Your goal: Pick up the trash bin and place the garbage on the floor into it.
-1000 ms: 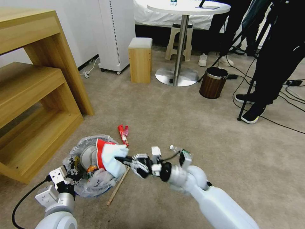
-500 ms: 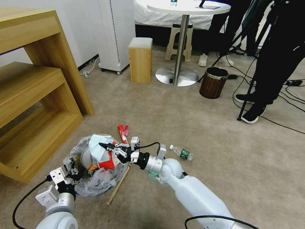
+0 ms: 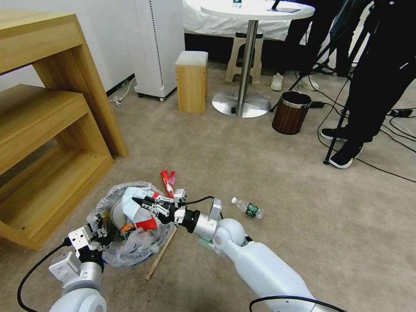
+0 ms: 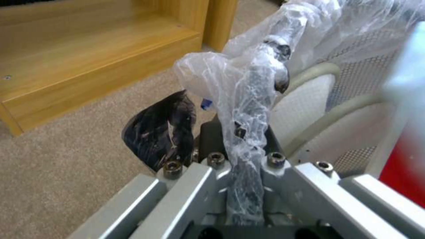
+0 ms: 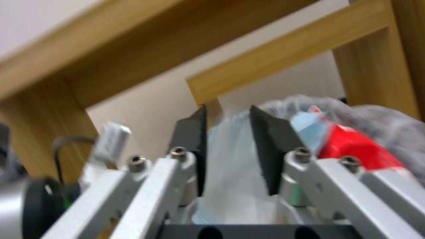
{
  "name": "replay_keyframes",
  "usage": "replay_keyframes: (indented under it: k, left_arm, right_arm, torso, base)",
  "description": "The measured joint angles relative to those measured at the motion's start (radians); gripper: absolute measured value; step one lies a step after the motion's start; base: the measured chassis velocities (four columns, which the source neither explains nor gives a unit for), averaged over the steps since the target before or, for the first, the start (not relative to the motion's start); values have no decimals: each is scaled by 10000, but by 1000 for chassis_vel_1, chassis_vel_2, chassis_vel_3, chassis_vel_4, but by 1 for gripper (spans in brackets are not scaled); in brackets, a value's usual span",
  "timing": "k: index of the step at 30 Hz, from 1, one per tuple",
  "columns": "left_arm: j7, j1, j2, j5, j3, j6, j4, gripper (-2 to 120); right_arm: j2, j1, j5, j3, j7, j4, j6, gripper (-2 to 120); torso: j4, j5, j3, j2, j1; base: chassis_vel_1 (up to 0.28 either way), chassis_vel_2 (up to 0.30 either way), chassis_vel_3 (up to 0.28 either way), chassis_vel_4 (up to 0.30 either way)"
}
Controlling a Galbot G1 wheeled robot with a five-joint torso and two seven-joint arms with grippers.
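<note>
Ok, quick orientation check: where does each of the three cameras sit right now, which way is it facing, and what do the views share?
Head view: from the head, looking down and forward at the floor; both arms show, right gripper over the trash bin.
Left wrist view: along the left gripper, clamped on the bin's liner rim, toward the wooden shelf.
Right wrist view: along the right gripper letting go of white garbage.
Shared: all three show bin and shelf.

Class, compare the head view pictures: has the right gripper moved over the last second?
Yes. The right gripper has moved toward the robot's left, away from the clear bottle lying fixed on the carpet, and now sits over the trash bin, letting go of the white-and-red wrapper.
</note>
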Motion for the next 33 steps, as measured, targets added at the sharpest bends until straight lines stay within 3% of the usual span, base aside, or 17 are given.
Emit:
replay_keyframes:
  k: [6,13,15,17,18,21,22,25,33]
  left_arm:
    - [1,15,0,-2,-21,0,-59,1]
    - [-29,36,63,-131,-123,0,-155,1]
    - [-198,-26,132,-430,-226,22,-189,1]
    - [-233,-63,215,-541,-343,28,-201,1]
    - [-233,-63,215,-541,-343,28,-201,1]
    - [-285,-114,352,-619,-499,36,-234,1]
    - [-285,-114,352,-619,-499,36,-234,1]
    - [-287,-200,442,-651,-549,52,-267,1]
    - [-259,-368,616,-786,-675,57,-277,1]
  right_arm:
    - [-469,-28,-704,337,-442,498,20,50]
    - [-874,-521,51,1315,-711,1475,743,75]
    - [-886,-876,-163,2115,240,1958,841,86]
    - [-880,-1316,-1443,3331,1396,2205,1080,93]
    - [-880,-1316,-1443,3331,1396,2205,1080,93]
    - [-1052,-2171,-2369,4998,3087,2769,1392,100]
    - [-1052,-2171,-2369,4998,3087,2769,1392,100]
    - [-1022,-3111,-2841,6685,4077,3254,1512,100]
    - [-695,-4772,-3606,9022,4536,3563,2122,100]
  torso:
    - [0,0,0,0,0]
    - [1,1,0,0,0]
    - [2,1,-1,0,-1]
    - [1,0,0,0,-1]
    - [1,0,0,0,-1]
    - [1,1,0,0,0]
    - [1,1,0,0,0]
    - [-4,2,-1,0,0]
    - [1,2,-1,0,0]
  base:
    - [0,0,0,0]
    - [0,0,0,0]
    - [0,0,0,0]
    - [0,0,0,0]
    - [0,0,0,0]
    - [0,0,0,0]
    - [0,0,0,0]
    - [0,0,0,0]
    - [0,0,0,0]
